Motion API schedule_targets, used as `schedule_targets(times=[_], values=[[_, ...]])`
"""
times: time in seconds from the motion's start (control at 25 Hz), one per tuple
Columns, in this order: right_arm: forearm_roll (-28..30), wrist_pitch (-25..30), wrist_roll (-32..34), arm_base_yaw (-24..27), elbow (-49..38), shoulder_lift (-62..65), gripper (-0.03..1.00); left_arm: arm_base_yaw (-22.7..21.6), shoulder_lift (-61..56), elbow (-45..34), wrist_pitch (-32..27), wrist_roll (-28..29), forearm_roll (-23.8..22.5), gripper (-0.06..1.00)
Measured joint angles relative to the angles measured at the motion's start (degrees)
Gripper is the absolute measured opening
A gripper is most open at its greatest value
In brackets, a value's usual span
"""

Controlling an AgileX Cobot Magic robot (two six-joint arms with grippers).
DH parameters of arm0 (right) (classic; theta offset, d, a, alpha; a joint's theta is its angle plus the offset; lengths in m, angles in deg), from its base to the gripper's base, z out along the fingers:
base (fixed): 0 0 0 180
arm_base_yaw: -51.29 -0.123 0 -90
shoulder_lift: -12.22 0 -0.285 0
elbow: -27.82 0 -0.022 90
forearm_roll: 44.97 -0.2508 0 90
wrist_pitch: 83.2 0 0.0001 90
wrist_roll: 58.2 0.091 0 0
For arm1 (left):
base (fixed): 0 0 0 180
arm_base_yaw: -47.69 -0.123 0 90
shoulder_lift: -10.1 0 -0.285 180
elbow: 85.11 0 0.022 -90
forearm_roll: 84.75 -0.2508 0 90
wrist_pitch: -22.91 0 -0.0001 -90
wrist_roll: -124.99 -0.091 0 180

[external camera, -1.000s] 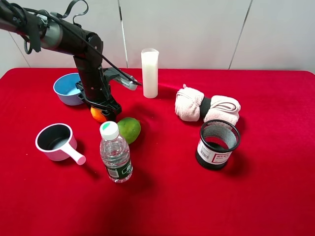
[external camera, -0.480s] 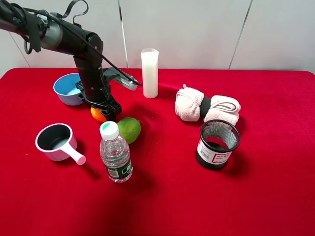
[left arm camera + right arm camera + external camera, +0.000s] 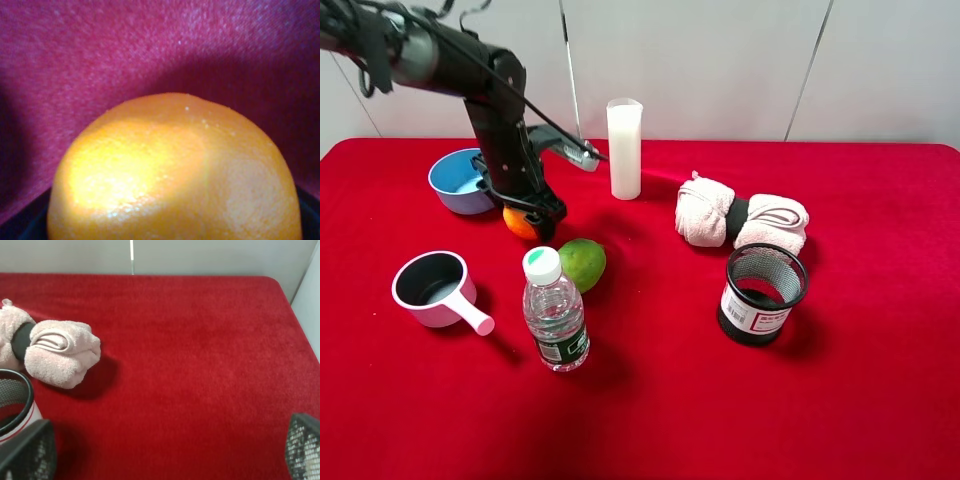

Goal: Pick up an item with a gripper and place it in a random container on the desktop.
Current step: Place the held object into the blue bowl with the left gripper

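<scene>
While my left gripper is clamped on the orange, its glossy skin could slip free — dropping short of the blue bowl — if my hold sits off-centre.

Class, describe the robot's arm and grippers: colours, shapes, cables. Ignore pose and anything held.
The left arm is black with a grey joint and looping black cables; the left gripper is a dark claw. The right gripper has dark, grid-textured fingertips.

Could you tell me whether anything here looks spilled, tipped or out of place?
Nothing stands out: the water bottle, white cup and mesh holder stand upright, and the left gripper holds the orange.
</scene>
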Motion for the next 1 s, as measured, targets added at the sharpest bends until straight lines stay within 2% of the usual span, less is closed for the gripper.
schedule_targets(times=[0.6, 1.0], values=[[0.0, 0.0, 0.0, 0.0, 0.0, 0.0, 0.69, 0.0, -6.29, 2.06, -7.55, 0.28, 0.06, 0.73], [0.0, 0.0, 0.0, 0.0, 0.0, 0.0, 0.69, -0.11, -7.11, 9.04, -16.91, 2.93, -0.11, 0.73]])
